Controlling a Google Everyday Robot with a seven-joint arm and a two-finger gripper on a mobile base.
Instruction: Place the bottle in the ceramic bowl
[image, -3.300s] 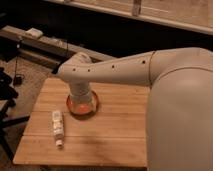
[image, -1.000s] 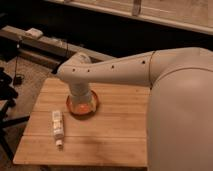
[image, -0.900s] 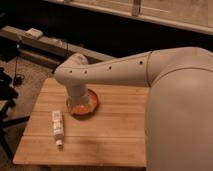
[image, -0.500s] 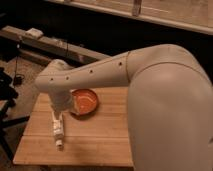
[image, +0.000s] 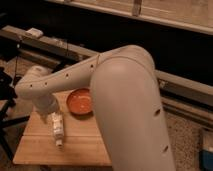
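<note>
Currently bottle (image: 57, 128) flat on table (image: 75, 152), not yet in bowl.
Its long axis runs near-to-far, cap toward camera. Gripper (image: 51, 111) sits right at its far end; part open, not gripping it. Ceramic bowl (image: 81, 101) lies just beside, up and picture-right of the bottle, empty, nothing between. Robot arm (image: 125, 100) covers the table's right side.

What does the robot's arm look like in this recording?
The arm is a smooth, rounded off-white shell, bulky near the camera and tapering to a slimmer link with a row of small dark holes. No cables or lettering show. Its gripper is at the far end of the bottle, over the wooden table.
</note>
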